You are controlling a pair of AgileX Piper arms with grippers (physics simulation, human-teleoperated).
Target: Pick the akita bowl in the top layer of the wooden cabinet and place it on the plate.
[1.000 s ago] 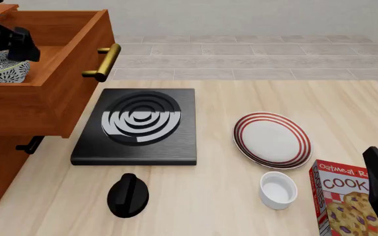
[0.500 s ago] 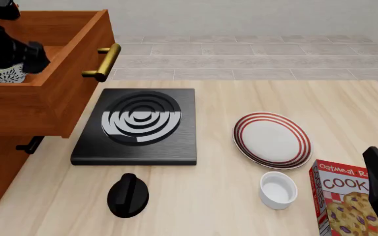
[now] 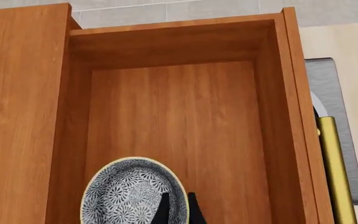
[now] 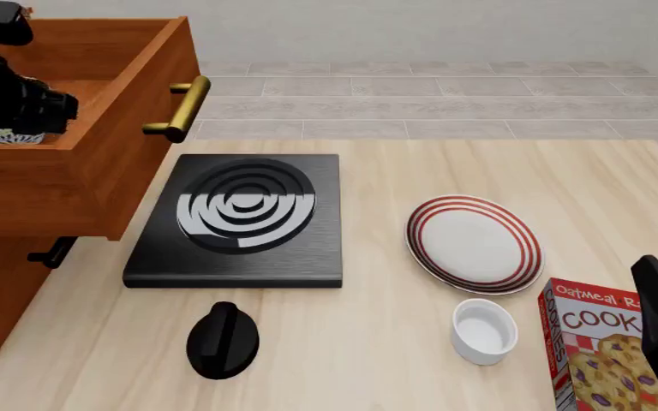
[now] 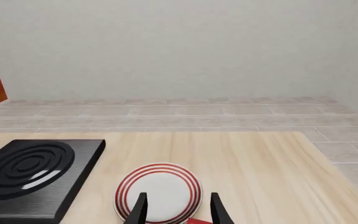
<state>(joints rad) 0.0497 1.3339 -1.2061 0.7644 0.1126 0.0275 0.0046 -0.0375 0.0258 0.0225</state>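
While my left jaws (image 3: 177,209) straddle the near wall of the akita bowl (image 3: 134,190), one finger inside and one outside its rim, I cannot tell from the wrist picture whether they have clenched or merely bracket it; the two dark fingertips (image 3: 163,207) stand close together. The bowl sits on the floor of the top layer (image 3: 173,126), pulled out of the wooden cabinet (image 4: 9,282), so I come from above, since the drawer's walls shut off any approach from the side. In the front view my left arm (image 4: 9,94) hides nearly all of the bowl; only a sliver of its pattern shows at the drawer's edge.

I judge this to be the grasping step: the bowl is not yet lifted and the plate (image 4: 475,242) is bare. A rim pinch makes sense here, as the bowl is wider than my jaws seem able to span.

My right jaws (image 5: 175,207) hang released over the table (image 4: 421,360), parted, looking at the plate, and take no part for now.

Between drawer and plate lie the brass handle (image 4: 177,108), the drawer's front wall and the black stove burner (image 4: 240,218); I would need to rise clear of the wall before swinging across. Near the plate stand a white ramekin (image 4: 483,330) and a cookie box (image 4: 603,347), both close enough to mind when lowering. A black knob-like thing (image 4: 223,340) lies well out of the way.
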